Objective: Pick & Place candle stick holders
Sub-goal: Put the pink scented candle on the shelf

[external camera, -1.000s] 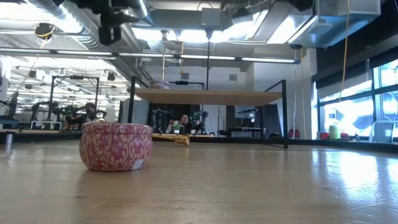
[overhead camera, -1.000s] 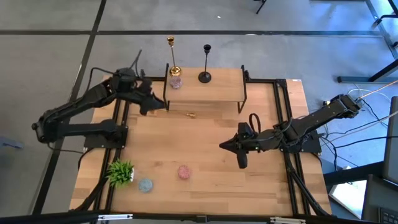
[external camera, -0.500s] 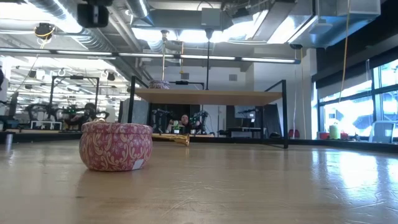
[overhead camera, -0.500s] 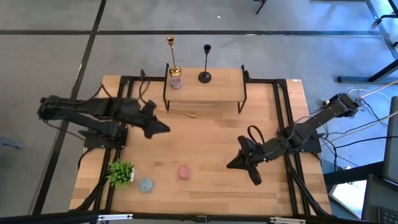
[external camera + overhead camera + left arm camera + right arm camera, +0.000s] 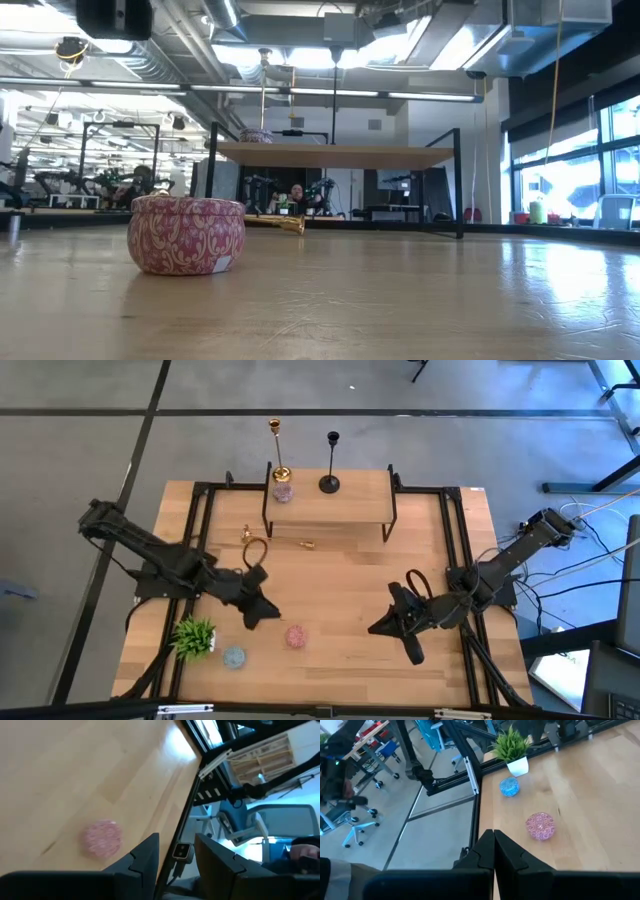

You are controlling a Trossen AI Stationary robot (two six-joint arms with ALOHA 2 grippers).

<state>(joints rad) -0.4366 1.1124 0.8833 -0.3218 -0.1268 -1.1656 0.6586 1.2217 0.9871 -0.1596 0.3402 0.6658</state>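
- High view: we see a wooden table with a raised shelf (image 5: 330, 510) at its 12 o'clock edge; two candle stick holders stand upright on that shelf, the gold holder (image 5: 277, 452) toward 11 o'clock and the black holder (image 5: 331, 462) beside it toward 12.
- A third, fallen gold holder (image 5: 307, 544) lies on its side on the tabletop just in front of the shelf; the low view shows it flat under the shelf board.
- The left gripper (image 5: 270, 617) hovers near 8 o'clock of the table's centre, its claw parted by a narrow gap and holding nothing; a pink tin (image 5: 295, 636) sits just beside it toward 5 o'clock.
- The right gripper (image 5: 375, 627) hangs near 4 o'clock, claw pressed closed and empty.
- The left gripper is moving away from the fallen holder, toward 6 o'clock, but the left arm is nearer; to pick that holder up we would widen the claw first, travel toward 12 o'clock, come down over the thin stem crosswise, and close gently so the round stem does not roll away.
- We would keep clear of the shelf's dark frame while lifting; the standing holders look top-heavy and easily knocked.
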